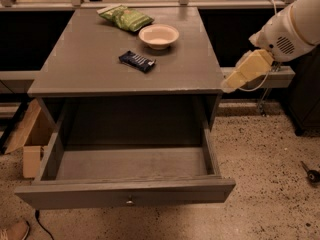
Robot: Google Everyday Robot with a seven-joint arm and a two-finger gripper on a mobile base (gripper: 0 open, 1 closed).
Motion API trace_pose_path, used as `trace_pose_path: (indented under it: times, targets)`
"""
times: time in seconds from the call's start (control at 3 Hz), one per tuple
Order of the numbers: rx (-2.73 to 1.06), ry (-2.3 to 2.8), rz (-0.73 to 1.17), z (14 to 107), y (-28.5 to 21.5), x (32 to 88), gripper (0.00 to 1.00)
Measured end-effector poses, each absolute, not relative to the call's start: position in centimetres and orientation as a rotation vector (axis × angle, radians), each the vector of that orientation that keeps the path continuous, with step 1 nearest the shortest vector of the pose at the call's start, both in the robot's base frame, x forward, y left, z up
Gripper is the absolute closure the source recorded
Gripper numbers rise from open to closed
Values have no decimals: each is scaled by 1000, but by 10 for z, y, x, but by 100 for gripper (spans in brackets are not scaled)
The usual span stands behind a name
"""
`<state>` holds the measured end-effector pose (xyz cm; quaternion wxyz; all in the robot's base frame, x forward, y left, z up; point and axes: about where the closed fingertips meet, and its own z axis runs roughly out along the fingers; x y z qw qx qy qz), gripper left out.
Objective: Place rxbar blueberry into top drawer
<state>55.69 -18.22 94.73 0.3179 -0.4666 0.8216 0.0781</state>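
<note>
The rxbar blueberry, a dark navy bar with pale markings, lies flat on the grey tabletop, left of centre and in front of the bowl. The top drawer is pulled wide open below the tabletop, with its round knob at the front centre, and nothing lies on its floor. My gripper, on a white arm with pale yellow parts, hangs in the air just off the table's right front corner. It is well to the right of the bar and holds nothing.
A pale bowl and a green crinkly snack bag sit at the back of the tabletop. A cardboard box stands on the floor at the left. A dark cabinet is at the right. A shoe tip shows at the bottom left.
</note>
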Motion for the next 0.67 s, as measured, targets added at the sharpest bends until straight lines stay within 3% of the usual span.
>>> trace_pose_path:
  times: [0.67]
  targets:
    - [-1235,2134,236,945,-168,567,0]
